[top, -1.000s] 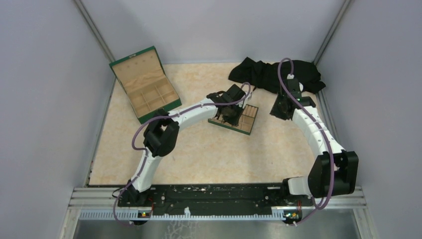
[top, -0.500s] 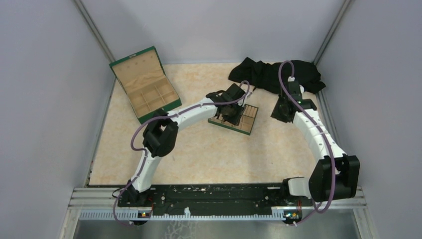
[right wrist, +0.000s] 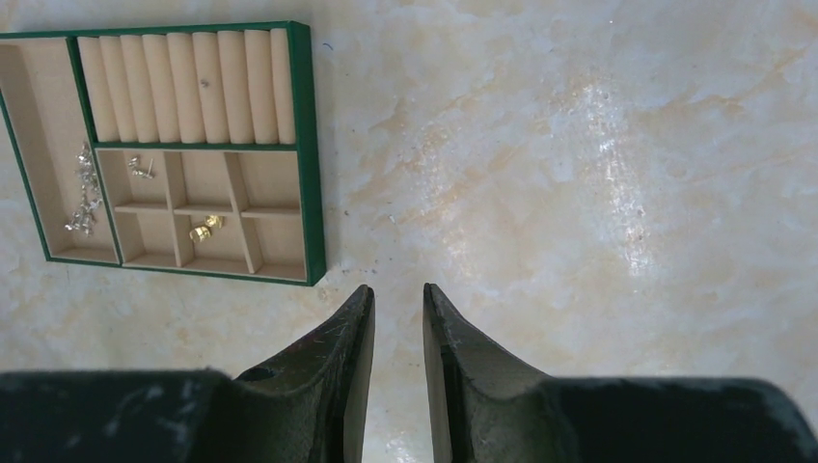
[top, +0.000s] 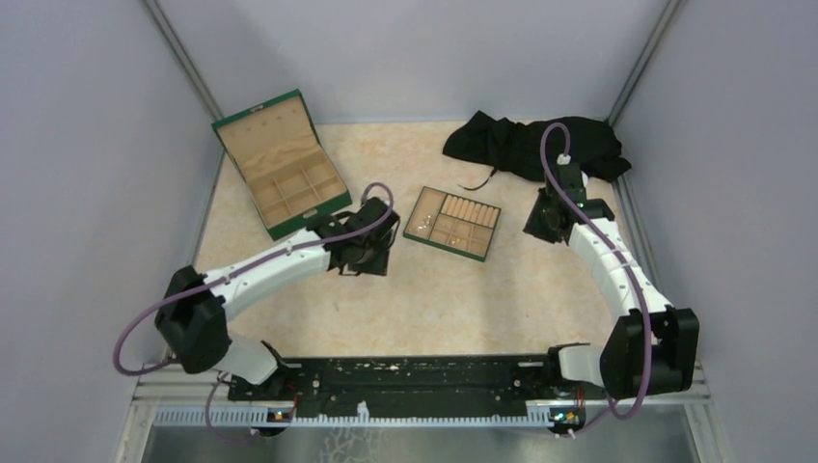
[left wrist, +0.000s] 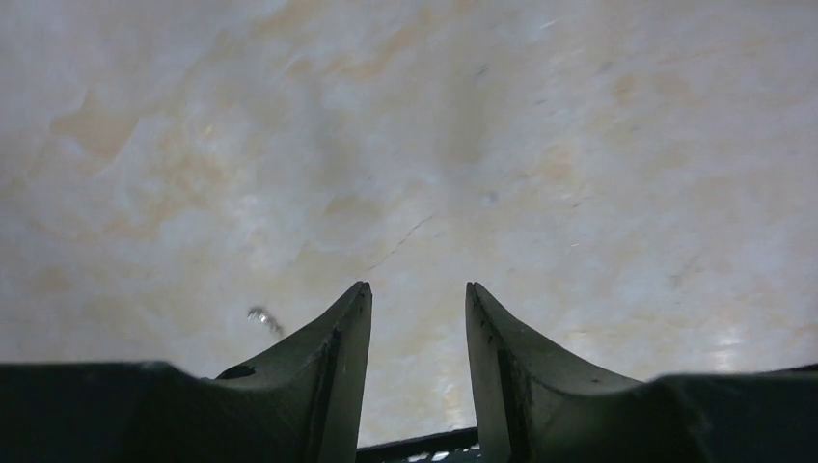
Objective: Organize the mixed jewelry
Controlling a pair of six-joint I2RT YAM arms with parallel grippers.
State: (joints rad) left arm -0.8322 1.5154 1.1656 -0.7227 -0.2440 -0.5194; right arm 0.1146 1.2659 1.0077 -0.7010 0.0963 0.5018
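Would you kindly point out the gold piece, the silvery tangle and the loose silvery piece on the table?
gold piece point(right wrist: 203, 230): right wrist view, its middle.
silvery tangle point(right wrist: 87, 193): right wrist view, its middle strand.
loose silvery piece point(left wrist: 260, 316): left wrist view, its middle.

Beige marbled desk point(top: 415, 299) w/ open green box point(top: 260, 135) back-left by the wall, green-rimmed tray point(right wrist: 302, 145) approx. centre & well apart from box, black cloth point(top: 526, 145) bunched back-right nr the corner, plus one tiny silvery bit point(left wrist: 260, 316) loose on bare desk, left-wrist view only.
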